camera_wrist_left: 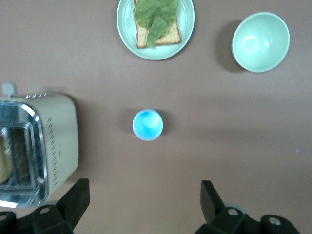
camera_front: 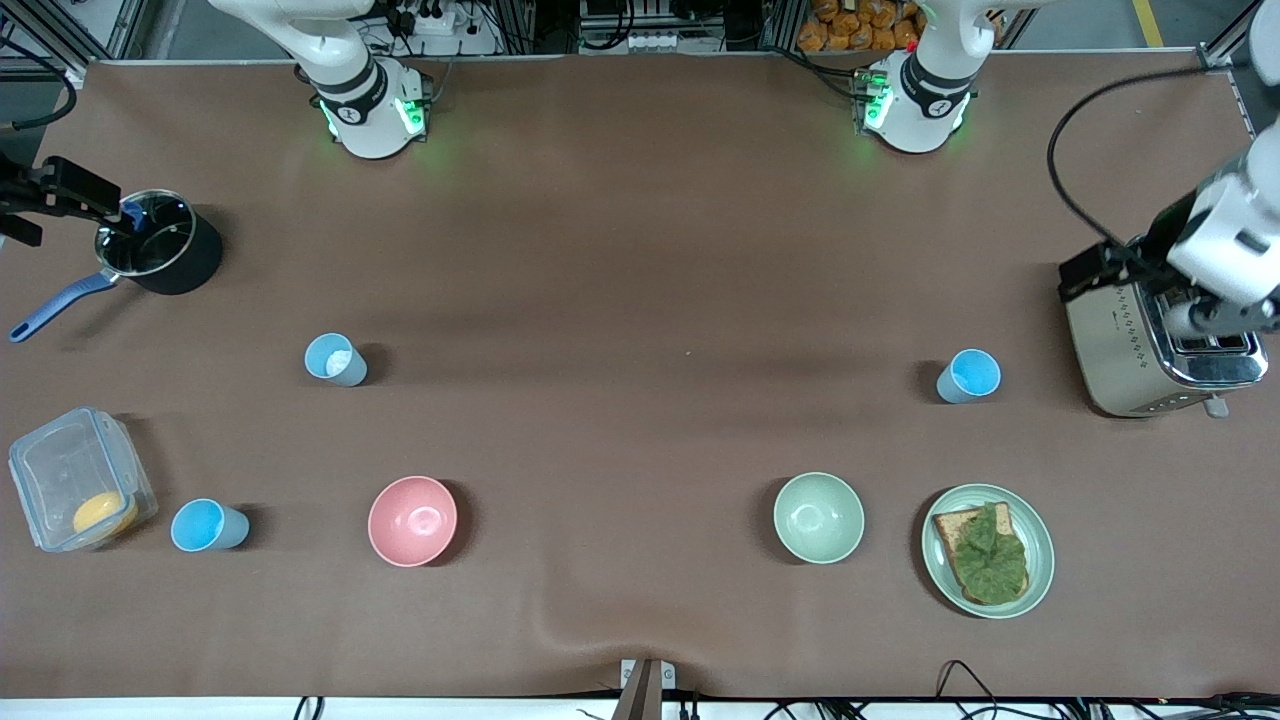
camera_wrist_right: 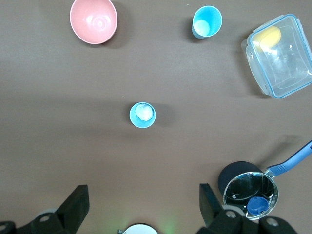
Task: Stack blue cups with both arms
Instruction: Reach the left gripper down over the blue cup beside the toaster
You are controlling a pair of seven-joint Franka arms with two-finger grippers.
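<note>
Cups are three on the tabletop (camera_front: 620, 300), all standing upright with the mouth up, so each one's long axis is vertical and a grasp from above on the rim or wall looks natural. The cup with the whitish inside (camera_front: 335, 359) stands toward the right arm's end, farther from the front camera than the pink bowl (camera_front: 412, 520). The second cup (camera_front: 208, 525) stands nearer to the front camera, between the clear plastic box (camera_front: 75, 480) and the pink bowl. The third cup (camera_front: 968, 376) stands toward the left arm's end, beside the toaster (camera_front: 1150, 350) and farther from the front camera than the green bowl (camera_front: 818, 517) and the plate with toast (camera_front: 1040, 545). The right gripper (camera_wrist_right: 144, 207) is high up over the tabletop beside the black pot (camera_front: 160, 255); its fingers (camera_wrist_right: 75, 202) are spread wide and hold nothing, and the whitish cup (camera_wrist_right: 142, 115) lies straight ahead of the gap between them. The left gripper (camera_wrist_left: 145, 207) is high up near the toaster, its fingers (camera_wrist_left: 75, 197) also wide apart and empty, and the third cup (camera_wrist_left: 147, 125) lies ahead of its gap in the same way. So each arm has its own nearest cup almost centered; I judge the coming move is mostly a descent with a small advance toward the cup.
</note>
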